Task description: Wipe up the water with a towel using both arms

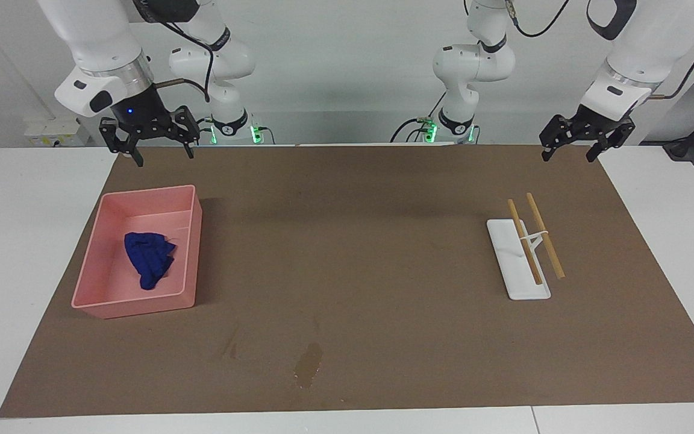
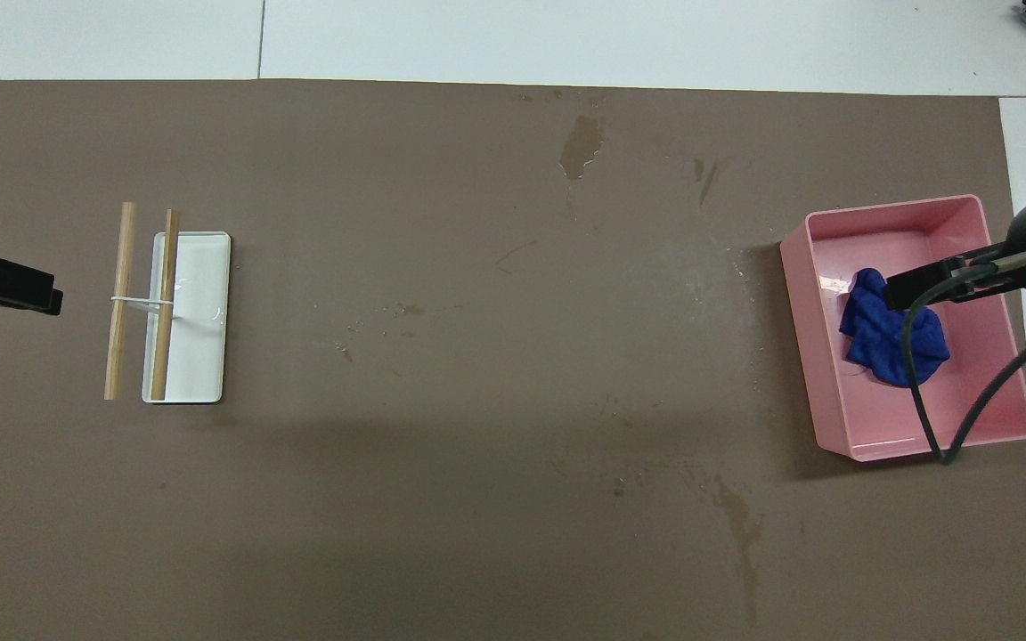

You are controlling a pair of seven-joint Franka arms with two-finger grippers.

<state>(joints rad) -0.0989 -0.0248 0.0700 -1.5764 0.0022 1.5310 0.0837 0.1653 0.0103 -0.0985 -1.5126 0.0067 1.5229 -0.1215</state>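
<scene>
Broad brown mat [image 1: 359,271] spread over the white table [image 1: 28,241], covering most of it. Two white arms hung from the robots' end, both raised, neither touching anything.

Right arm [image 1: 97,54] up in the air at its own end of the table; right gripper [image 1: 161,155] poised high above the pink tray's area, black fingers [image 1: 136,158] spread apart and pointing down, nothing between them. In the overhead view, seen at the frame edge, its dark body and cable crossing over the tray.

Left arm [image 1: 636,48] raised at the opposite end of the table; left gripper [image 1: 568,154] high above the white stand's area, fingers spread apart, empty. In the overhead view, only a black tip [image 2: 1,285] showing at the frame's edge, beside the stand.

Pink tray [image 1: 97,301] flat on the mat toward the right arm's end, rectangular, open-topped.

White stand [image 1: 512,265] lying on the mat toward the left arm's end, well apart from the tray, carrying two wooden sticks [image 1: 544,236] side by side, slanted, joined by a thin white band.

Deep-blue towel [image 1: 149,259] crumpled inside the tray, resting on its floor near the middle, untouched by either gripper.

Water puddle [image 1: 309,363], a small wet patch on the mat, farther from the robots than the tray and the stand, roughly midway along the table.
</scene>
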